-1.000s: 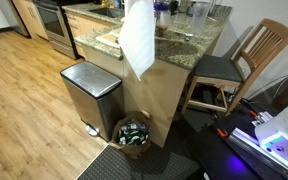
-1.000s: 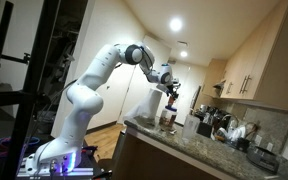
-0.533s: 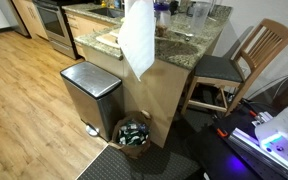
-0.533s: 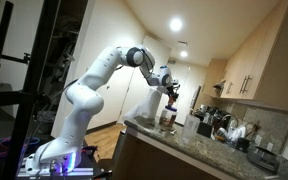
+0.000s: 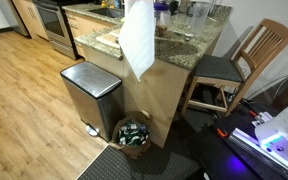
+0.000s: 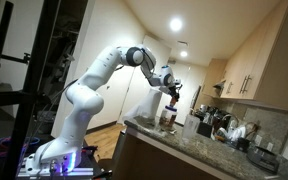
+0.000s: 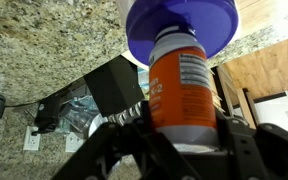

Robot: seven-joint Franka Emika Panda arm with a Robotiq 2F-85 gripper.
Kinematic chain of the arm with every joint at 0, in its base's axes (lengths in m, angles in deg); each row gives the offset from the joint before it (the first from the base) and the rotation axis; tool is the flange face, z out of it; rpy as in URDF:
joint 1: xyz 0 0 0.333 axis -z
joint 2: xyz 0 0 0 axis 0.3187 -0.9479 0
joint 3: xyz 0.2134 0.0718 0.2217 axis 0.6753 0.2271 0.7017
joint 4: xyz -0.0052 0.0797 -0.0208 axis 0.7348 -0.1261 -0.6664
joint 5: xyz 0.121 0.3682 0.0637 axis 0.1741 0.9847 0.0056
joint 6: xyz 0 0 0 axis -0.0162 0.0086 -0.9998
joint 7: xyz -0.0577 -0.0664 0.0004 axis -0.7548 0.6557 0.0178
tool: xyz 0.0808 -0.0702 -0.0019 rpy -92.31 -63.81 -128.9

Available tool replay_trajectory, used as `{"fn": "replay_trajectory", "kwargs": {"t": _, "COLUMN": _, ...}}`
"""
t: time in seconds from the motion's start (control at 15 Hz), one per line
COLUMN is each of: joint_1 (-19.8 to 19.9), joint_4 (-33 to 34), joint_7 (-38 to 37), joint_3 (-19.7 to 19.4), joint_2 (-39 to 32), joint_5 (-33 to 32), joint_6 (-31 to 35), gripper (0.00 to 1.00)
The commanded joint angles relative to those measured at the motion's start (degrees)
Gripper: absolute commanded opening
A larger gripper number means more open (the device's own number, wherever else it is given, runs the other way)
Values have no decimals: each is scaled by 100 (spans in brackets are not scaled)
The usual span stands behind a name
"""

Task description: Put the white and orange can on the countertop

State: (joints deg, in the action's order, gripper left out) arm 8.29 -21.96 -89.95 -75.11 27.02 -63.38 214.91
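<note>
change: the gripper has just closed on the can. The arm (image 6: 94,85) is in nearly the same pose over the countertop (image 6: 189,148) as a second ago, with a small sideways shift. In an exterior view the bin (image 5: 89,85) and paper bag (image 5: 134,130) haven't moved.
gripper (image 7: 174,135): clamped on the can (image 7: 181,85). The fingers (image 7: 236,138) press in from both sides of its near end.
can: held in the gripper and still standing on the blue lid. The body is orange, and the white label faces the wrist cam.
under the can: a blue lid (image 7: 181,25) sits just past the can's far end. They touch. There is granite around it in the wrist view.
position: an exterior view shows the bin and paper bag down at floor level, and my read is the can stands on the blue-lidded jar on the counter.
meaning: I judge this the moment of grasping the can. The carry hasn't begun. Lowering and release are still left, so the task isn't complete.
next: needs a lift off the blue lid to a bare patch of granite, then a descent until the can's base is down, then opening.
risk: letting go here would leave the can on the lid instead of the stone. With the edge this close, a tilted release could send it toward the bin.
</note>
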Motion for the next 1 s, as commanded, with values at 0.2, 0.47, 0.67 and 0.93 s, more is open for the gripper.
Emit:
{"fn": "replay_trajectory", "kwargs": {"t": 0.2, "joint_1": 637, "joint_4": -568, "joint_7": 1510, "joint_3": 583, "joint_2": 1049, "joint_5": 1580, "joint_6": -860, "gripper": 25}}
{"fn": "replay_trajectory", "kwargs": {"t": 0.47, "joint_1": 910, "joint_4": -1079, "joint_7": 2868, "joint_3": 645, "joint_2": 1873, "joint_5": 2518, "joint_6": -2293, "gripper": 25}}
{"fn": "replay_trajectory", "kwargs": {"t": 0.67, "joint_1": 917, "joint_4": -1843, "joint_7": 3771, "joint_3": 533, "joint_2": 2455, "joint_5": 2908, "joint_6": -2737, "gripper": 25}}
{"fn": "replay_trajectory", "kwargs": {"t": 0.93, "joint_1": 684, "joint_4": -3222, "joint_7": 5048, "joint_3": 480, "joint_2": 2948, "joint_5": 3929, "joint_6": -2024, "gripper": 25}}
